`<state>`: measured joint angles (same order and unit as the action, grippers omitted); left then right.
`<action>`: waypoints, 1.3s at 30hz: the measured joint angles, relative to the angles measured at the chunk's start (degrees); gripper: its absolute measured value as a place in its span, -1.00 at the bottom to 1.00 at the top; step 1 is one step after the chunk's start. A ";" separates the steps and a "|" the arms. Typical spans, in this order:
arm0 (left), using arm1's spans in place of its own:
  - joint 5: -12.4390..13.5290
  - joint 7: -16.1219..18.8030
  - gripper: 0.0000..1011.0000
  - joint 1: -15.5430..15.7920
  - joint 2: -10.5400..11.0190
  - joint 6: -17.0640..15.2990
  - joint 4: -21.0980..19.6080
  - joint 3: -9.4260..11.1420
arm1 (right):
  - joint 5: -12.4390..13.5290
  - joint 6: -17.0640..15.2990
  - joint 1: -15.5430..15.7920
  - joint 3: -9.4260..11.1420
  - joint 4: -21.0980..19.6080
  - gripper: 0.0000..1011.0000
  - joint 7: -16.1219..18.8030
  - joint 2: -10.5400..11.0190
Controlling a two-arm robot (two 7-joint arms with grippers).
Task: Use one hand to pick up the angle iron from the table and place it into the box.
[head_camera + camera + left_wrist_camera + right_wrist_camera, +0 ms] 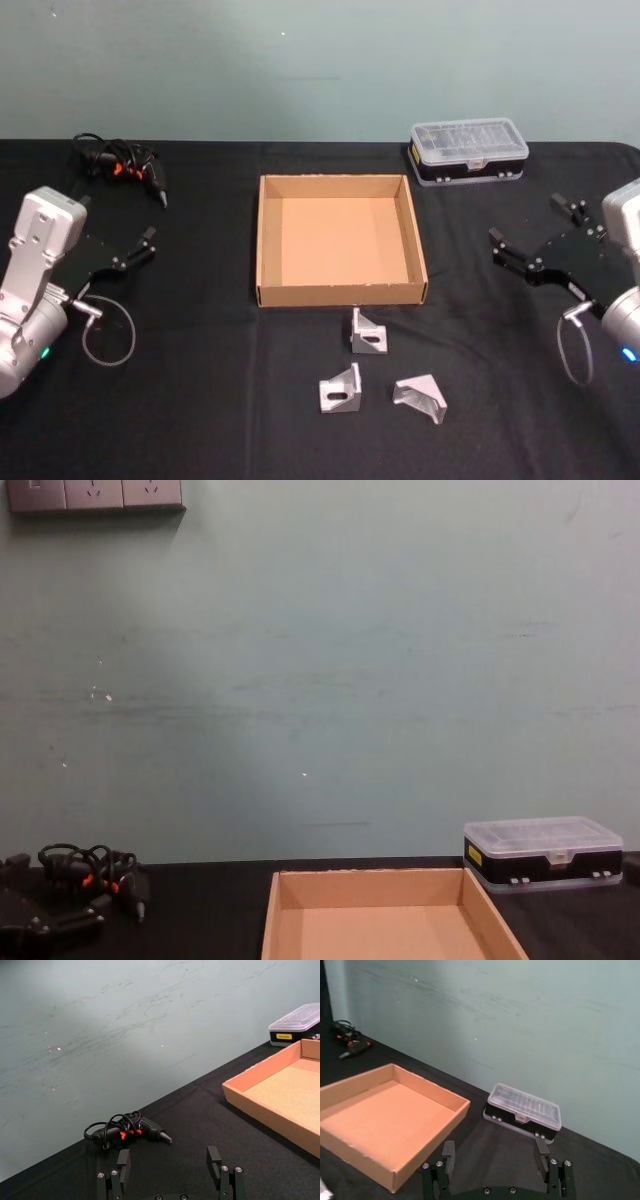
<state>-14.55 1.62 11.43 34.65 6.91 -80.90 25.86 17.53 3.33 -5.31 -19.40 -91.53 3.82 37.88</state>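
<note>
Box (340,295) at my twelve; left end effector (137,250) at nine, right end effector (525,220) at three, both spread; angle irons (368,332) at its six.

Soft even indoor light, faint shadows, paler patch on wall (60,1030)

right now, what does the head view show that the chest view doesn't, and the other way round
Head view: three angle irons on the table in front of the box, with the left gripper and right gripper open at either side.
Chest view: wall sockets high at its left.
Both: the box, the clear-lidded black case behind its right corner, the black corded tool at far left, and the pale wall.
</note>
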 joint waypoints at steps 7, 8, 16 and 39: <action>0.00 0.00 0.98 0.00 0.00 0.00 0.00 0.00 | 3.27 -4.76 3.84 3.22 -8.11 0.98 3.25 3.67; 0.00 0.00 0.98 0.00 0.00 0.00 0.00 0.00 | 4.78 -6.53 4.66 4.04 -9.85 0.98 4.51 4.52; 0.00 0.00 0.98 0.00 0.00 0.00 0.00 0.00 | 13.84 -17.70 7.45 7.41 -16.01 0.98 12.83 8.80; 0.00 0.00 0.98 0.00 0.00 0.00 0.00 0.00 | 23.89 -30.97 8.95 4.56 -18.78 0.98 20.00 15.12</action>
<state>-14.55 1.62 11.43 34.65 6.91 -80.90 25.86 41.42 -27.65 3.64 -14.84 -110.32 23.83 53.00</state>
